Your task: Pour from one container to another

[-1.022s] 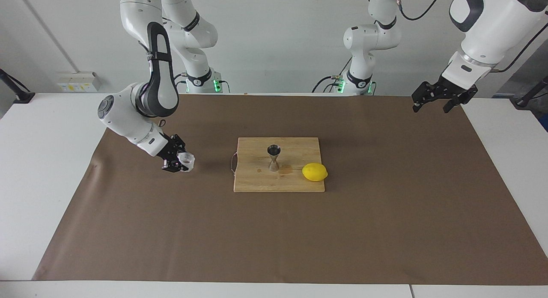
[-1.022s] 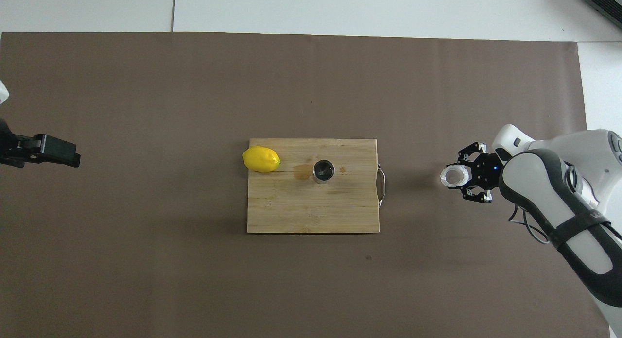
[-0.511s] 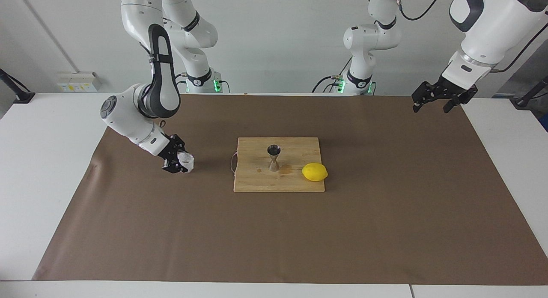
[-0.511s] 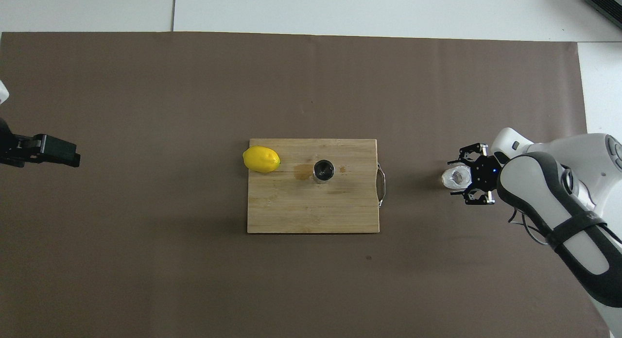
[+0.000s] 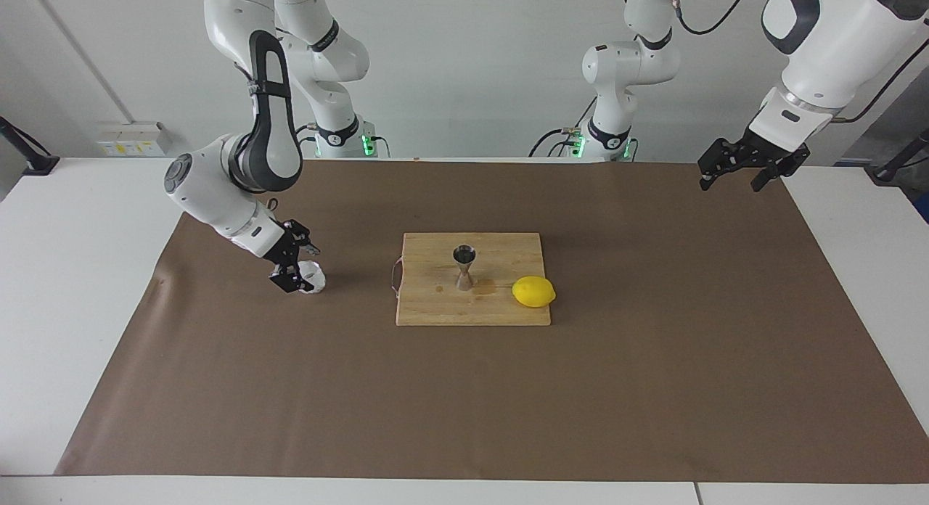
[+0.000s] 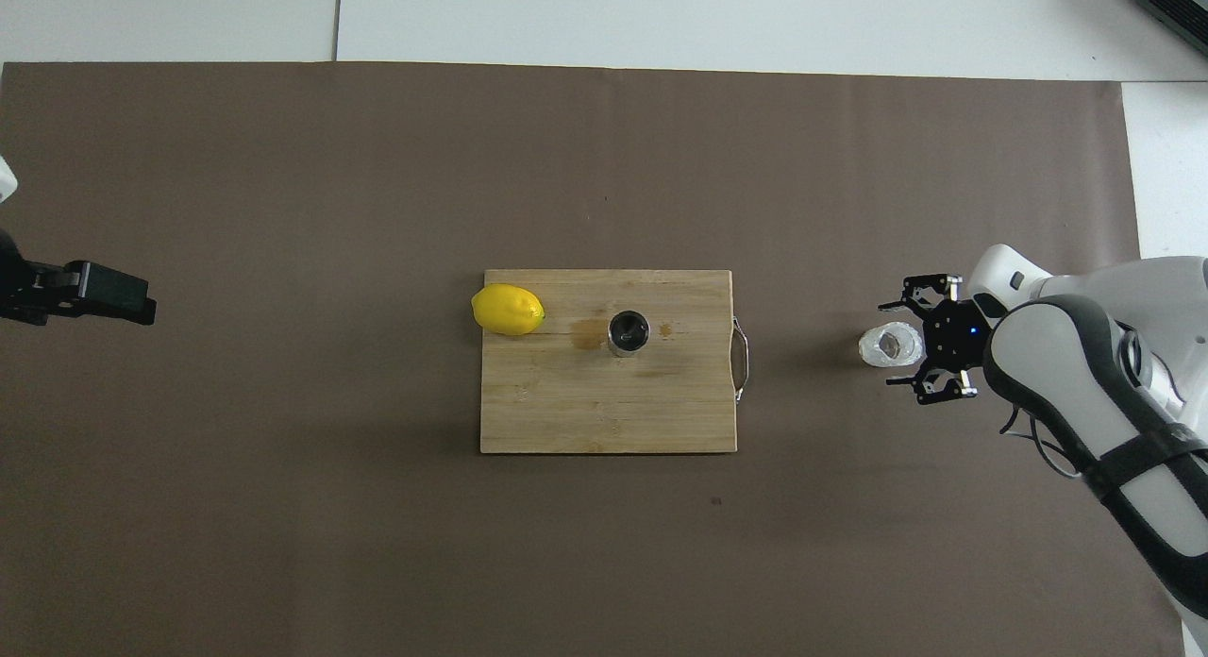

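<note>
Glass cup (image 5: 313,276) half hidden by open right tool (image 5: 296,264).

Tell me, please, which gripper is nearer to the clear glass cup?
The right gripper: it is open right beside the glass cup, which stands on the brown mat toward the right arm's end. The left gripper waits over the mat's corner at the left arm's end.

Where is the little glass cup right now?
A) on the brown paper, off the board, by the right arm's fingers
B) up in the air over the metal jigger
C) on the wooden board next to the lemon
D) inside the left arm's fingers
A: the glass cup stands on the brown paper toward the right arm's end, apart from the cutting board, with the open right gripper beside it.
</note>
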`<state>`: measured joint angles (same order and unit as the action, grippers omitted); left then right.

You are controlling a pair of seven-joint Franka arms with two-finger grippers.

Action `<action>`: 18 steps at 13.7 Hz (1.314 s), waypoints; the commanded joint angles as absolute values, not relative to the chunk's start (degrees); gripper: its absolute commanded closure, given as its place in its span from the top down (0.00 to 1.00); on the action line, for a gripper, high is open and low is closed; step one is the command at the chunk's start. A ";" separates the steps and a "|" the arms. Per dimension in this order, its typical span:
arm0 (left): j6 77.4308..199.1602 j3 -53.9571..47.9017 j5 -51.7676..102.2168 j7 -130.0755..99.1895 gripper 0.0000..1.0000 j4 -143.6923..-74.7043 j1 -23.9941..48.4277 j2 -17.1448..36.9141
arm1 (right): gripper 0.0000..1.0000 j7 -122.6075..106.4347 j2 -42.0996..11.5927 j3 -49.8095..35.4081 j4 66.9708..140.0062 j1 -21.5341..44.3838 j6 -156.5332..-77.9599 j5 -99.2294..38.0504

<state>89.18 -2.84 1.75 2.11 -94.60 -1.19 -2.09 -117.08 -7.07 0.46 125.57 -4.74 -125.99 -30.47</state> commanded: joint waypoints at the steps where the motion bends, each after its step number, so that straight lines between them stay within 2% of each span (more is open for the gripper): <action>1: 88.42 -3.34 1.05 2.64 1.00 -94.92 -1.76 -2.73 | 1.00 -113.49 -3.61 0.09 124.81 -6.42 -121.40 -28.75; 5: 88.42 -3.25 1.05 2.64 1.00 -94.92 -1.76 -2.72 | 1.00 -99.10 -3.08 -0.09 117.35 -5.72 -117.87 -21.82; 9: 88.42 -3.34 1.05 2.64 1.00 -94.92 -1.76 -2.72 | 1.00 -72.66 -2.73 -0.88 109.62 -2.74 -113.65 -12.06; 12: 88.42 -3.25 1.05 2.64 1.00 -94.92 -1.76 -2.72 | 1.00 -53.94 -2.20 -0.97 105.83 -0.54 -113.38 -7.75; 18: 88.42 -3.25 1.05 2.64 1.00 -94.92 -1.76 -2.72 | 1.00 -21.94 -1.58 -0.88 99.25 -0.35 -110.15 -3.44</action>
